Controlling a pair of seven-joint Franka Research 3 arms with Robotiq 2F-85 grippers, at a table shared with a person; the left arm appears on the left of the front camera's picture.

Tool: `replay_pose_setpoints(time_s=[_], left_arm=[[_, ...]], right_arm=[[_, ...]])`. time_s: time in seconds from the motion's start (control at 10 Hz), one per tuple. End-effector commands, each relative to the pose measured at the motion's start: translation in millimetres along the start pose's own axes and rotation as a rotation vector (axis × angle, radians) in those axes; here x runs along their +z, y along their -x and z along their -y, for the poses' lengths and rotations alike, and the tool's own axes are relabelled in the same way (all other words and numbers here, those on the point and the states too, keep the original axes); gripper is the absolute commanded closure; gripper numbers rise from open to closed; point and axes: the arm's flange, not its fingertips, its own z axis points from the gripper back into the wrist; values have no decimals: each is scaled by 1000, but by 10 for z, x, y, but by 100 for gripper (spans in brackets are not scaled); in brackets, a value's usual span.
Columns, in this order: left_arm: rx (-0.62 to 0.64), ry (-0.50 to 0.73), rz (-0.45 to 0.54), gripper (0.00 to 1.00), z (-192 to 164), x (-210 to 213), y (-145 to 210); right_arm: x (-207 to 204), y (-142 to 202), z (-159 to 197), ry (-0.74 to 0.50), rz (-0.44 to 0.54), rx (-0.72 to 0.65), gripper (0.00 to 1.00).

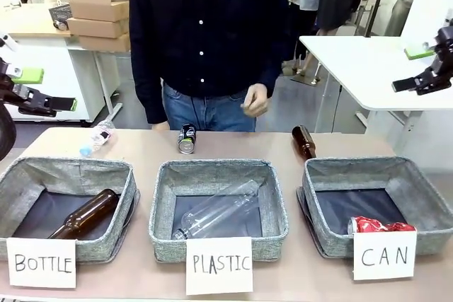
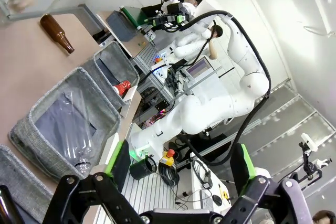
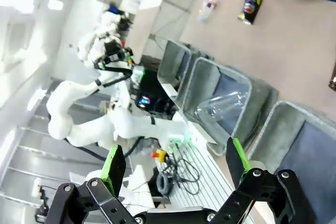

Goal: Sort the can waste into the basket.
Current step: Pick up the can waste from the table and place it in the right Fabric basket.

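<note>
The dark black-and-silver can [image 1: 187, 138] lies on the table at the far side, in front of the person; the right wrist view shows this can [image 3: 251, 7] too. The crushed red can [image 1: 381, 225] lies in the grey basket [image 1: 425, 203] behind the "CAN" card, and this red can [image 2: 123, 86] shows in the left wrist view as well. My left gripper [image 1: 49, 90] hangs open high at the left, far from both cans. My right gripper [image 1: 414, 68] is open high at the right. In the wrist views the left gripper [image 2: 181, 166] and right gripper [image 3: 176, 163] hold nothing.
The "BOTTLE" basket [image 1: 21, 182] holds a brown bottle, and the "PLASTIC" basket [image 1: 163, 210] a clear bottle. Another brown bottle [image 1: 304, 141] and a clear plastic bottle [image 1: 97, 138] lie on the far table. The person's hand [image 1: 256, 100] hovers above the table edge.
</note>
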Motion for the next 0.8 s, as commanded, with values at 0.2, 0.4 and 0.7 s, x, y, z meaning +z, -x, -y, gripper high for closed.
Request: replay_pose_setpoints(time_s=[0.2,0.4,0.7], left_arm=[[-24,17,17,0,10,-22,-20],[-24,17,17,0,10,-22,-20],[-24,17,17,0,10,-22,-20]], right_arm=[[-20,24,-120,84,-55,73,0],[-20,24,-120,84,-55,73,0],[-20,24,-120,84,-55,73,0]])
